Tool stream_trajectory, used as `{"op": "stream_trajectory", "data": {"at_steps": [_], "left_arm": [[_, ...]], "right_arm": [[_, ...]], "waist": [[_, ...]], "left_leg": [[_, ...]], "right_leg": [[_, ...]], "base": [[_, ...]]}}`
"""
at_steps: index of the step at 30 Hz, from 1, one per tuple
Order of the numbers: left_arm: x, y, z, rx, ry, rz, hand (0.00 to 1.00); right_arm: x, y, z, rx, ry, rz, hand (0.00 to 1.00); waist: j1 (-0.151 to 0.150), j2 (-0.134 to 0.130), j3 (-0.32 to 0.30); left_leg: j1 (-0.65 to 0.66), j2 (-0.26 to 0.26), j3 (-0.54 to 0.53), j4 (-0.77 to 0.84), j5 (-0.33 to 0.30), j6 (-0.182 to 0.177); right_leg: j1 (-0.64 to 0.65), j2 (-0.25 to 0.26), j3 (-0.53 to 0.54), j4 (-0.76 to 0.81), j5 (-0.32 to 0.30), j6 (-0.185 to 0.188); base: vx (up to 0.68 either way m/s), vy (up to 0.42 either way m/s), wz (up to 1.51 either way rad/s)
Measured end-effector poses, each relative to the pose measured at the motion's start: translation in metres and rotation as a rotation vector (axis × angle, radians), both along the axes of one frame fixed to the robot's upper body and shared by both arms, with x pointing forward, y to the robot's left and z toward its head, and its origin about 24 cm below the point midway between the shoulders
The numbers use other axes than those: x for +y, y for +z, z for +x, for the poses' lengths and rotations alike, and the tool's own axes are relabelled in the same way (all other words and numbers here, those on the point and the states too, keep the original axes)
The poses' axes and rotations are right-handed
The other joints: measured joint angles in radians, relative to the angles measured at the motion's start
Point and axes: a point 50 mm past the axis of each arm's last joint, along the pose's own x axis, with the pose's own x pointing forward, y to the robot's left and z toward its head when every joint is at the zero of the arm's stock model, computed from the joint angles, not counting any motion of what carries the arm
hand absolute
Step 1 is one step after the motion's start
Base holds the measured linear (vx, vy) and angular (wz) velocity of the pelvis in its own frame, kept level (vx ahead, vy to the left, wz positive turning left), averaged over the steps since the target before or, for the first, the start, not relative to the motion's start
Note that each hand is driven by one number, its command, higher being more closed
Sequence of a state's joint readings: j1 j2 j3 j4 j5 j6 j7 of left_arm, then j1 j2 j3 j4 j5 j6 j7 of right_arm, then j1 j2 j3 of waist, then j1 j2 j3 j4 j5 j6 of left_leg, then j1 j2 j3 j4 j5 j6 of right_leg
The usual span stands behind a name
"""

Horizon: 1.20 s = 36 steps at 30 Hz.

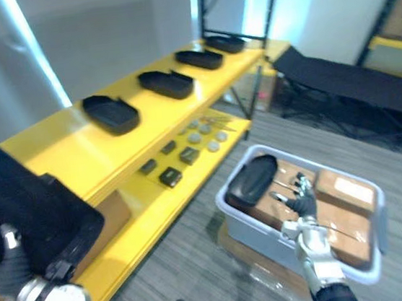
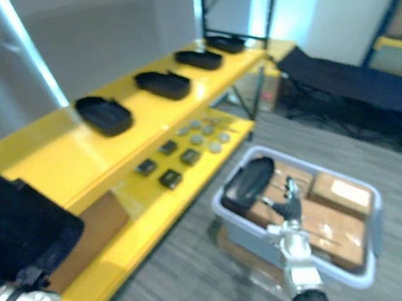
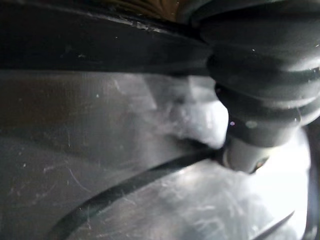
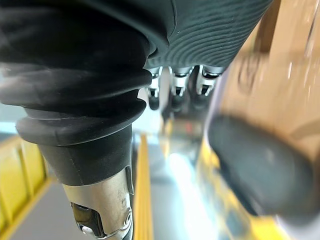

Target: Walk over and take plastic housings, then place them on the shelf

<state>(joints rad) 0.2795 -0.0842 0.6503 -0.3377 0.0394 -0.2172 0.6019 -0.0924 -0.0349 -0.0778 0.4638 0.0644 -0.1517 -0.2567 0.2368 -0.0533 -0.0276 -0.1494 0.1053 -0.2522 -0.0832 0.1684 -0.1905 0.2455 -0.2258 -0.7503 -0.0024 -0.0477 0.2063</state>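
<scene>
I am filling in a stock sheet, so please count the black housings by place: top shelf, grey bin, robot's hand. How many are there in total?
Shelf housings on the top shelf: 4
Bin housing in the grey bin: 1
Held housing in the left hand: 1
Total: 6

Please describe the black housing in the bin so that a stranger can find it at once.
Beside the long yellow shelf stands a pale grey bin of brown cardboard boxes. The black housing lies on the boxes at the bin's end nearest the shelf. It is the only housing in the bin; four others sit on the shelf top.
</scene>
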Motion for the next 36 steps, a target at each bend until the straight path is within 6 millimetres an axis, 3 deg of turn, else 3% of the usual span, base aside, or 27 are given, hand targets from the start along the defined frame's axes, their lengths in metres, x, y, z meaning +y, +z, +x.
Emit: {"op": "stream_trajectory", "data": {"at_steps": [4,11,12,14,15,16,22,24,25,26,27,28,29,30,36], "left_arm": [[0.005,-0.002,-0.019,0.050,0.055,0.014,1.00],[0.005,-0.001,-0.018,0.052,0.030,0.020,1.00],[0.003,0.001,-0.016,0.047,0.013,0.024,1.00],[0.000,0.001,-0.010,0.039,-0.012,0.021,1.00],[-0.001,0.001,-0.009,0.038,-0.018,0.021,1.00],[-0.001,0.001,-0.009,0.039,-0.019,0.023,1.00],[-0.006,0.012,0.003,-0.011,-0.081,0.047,1.00],[-0.012,0.017,0.017,-0.043,-0.152,0.057,1.00],[-0.014,0.023,0.025,-0.061,-0.202,0.077,1.00],[-0.015,0.031,0.033,-0.076,-0.251,0.120,1.00],[-0.015,0.034,0.036,-0.081,-0.265,0.136,1.00],[-0.015,0.042,0.041,-0.103,-0.309,0.180,1.00],[-0.017,0.044,0.043,-0.118,-0.323,0.180,1.00],[-0.020,0.044,0.046,-0.135,-0.346,0.169,1.00],[-0.032,0.040,0.053,-0.132,-0.435,0.149,1.00]], "right_arm": [[0.004,-0.001,0.000,0.000,0.026,0.011,0.00],[0.020,0.017,0.007,-0.078,0.121,-0.021,0.00],[0.019,0.024,0.008,-0.113,0.122,-0.025,0.00],[0.015,0.035,0.011,-0.166,0.111,-0.033,0.00],[0.013,0.042,0.012,-0.196,0.112,-0.042,0.00],[0.012,0.047,0.012,-0.218,0.114,-0.049,0.00],[0.010,0.056,0.014,-0.263,0.107,-0.052,0.00],[0.007,0.064,0.015,-0.298,0.099,-0.057,0.00],[0.008,0.069,0.016,-0.318,0.102,-0.059,0.00],[0.010,0.072,0.017,-0.331,0.106,-0.054,0.00],[0.010,0.073,0.017,-0.335,0.107,-0.051,0.00],[0.012,0.078,0.019,-0.363,0.112,-0.038,0.00],[0.012,0.080,0.019,-0.372,0.116,-0.034,0.00],[0.012,0.081,0.017,-0.379,0.126,-0.034,0.00],[0.012,0.089,0.008,-0.435,0.152,-0.024,0.00]], "waist": [[0.016,-0.001,-0.001],[0.019,-0.016,0.028],[0.016,-0.019,0.045],[0.003,-0.025,0.065],[-0.006,-0.022,0.070],[-0.007,-0.020,0.074],[-0.012,-0.013,0.100],[-0.020,-0.002,0.117],[-0.032,0.007,0.140],[-0.034,-0.003,0.155],[-0.034,-0.010,0.156],[-0.034,-0.027,0.166],[-0.037,-0.022,0.171],[-0.040,-0.010,0.179],[-0.054,-0.010,0.184]], "left_leg": [[-0.026,0.005,-0.045,0.000,0.008,-0.007],[-0.028,0.007,-0.041,0.005,0.009,0.000],[-0.046,-0.002,-0.039,0.031,0.004,0.009],[-0.088,-0.018,0.011,0.064,0.006,0.074],[-0.103,-0.005,0.098,0.057,0.021,0.106],[-0.105,0.007,0.154,0.049,0.036,0.098],[-0.114,-0.015,0.153,0.037,0.048,0.081],[-0.131,-0.020,0.145,0.047,0.054,0.076],[-0.138,-0.021,0.133,0.056,0.058,0.076],[-0.140,-0.022,0.135,0.056,0.058,0.075],[-0.144,-0.023,0.138,0.056,0.058,0.075],[-0.162,-0.026,0.141,0.058,0.059,0.074],[-0.169,-0.021,0.139,0.061,0.061,0.071],[-0.174,-0.009,0.137,0.069,0.061,0.070],[-0.211,-0.009,0.121,0.099,0.059,0.070]], "right_leg": [[0.001,0.019,-0.040,0.014,-0.018,-0.005],[-0.001,0.018,-0.040,0.019,-0.019,-0.004],[-0.001,0.014,-0.049,0.027,-0.026,0.002],[-0.015,-0.003,-0.074,0.053,-0.035,0.007],[-0.026,-0.013,-0.083,0.064,-0.038,0.010],[-0.029,-0.018,-0.084,0.066,-0.038,0.011],[-0.038,-0.039,-0.089,0.078,-0.036,0.011],[-0.081,-0.068,-0.016,0.170,-0.071,-0.005],[-0.107,-0.071,0.081,0.213,-0.085,-0.020],[-0.121,-0.069,0.170,0.218,-0.106,-0.020],[-0.124,-0.069,0.186,0.213,-0.117,-0.022],[-0.125,-0.063,0.192,0.178,-0.149,0.001],[-0.124,-0.054,0.192,0.164,-0.145,0.017],[-0.123,-0.038,0.197,0.153,-0.141,0.015],[-0.114,-0.018,0.164,0.135,-0.133,0.021]], "base": [[-0.04,-0.003,0.28],[-0.04,0.029,0.00],[-0.06,0.070,0.28],[-0.06,0.103,0.39],[-0.07,0.145,0.31],[-0.06,0.141,0.22],[-0.03,0.073,0.09],[-0.04,0.070,0.17],[-0.06,0.057,0.16],[-0.07,0.022,0.09],[-0.08,-0.044,-0.04],[-0.08,-0.073,-0.04],[-0.09,-0.086,-0.06],[-0.08,-0.048,-0.05],[-0.02,0.003,0.15]]}}
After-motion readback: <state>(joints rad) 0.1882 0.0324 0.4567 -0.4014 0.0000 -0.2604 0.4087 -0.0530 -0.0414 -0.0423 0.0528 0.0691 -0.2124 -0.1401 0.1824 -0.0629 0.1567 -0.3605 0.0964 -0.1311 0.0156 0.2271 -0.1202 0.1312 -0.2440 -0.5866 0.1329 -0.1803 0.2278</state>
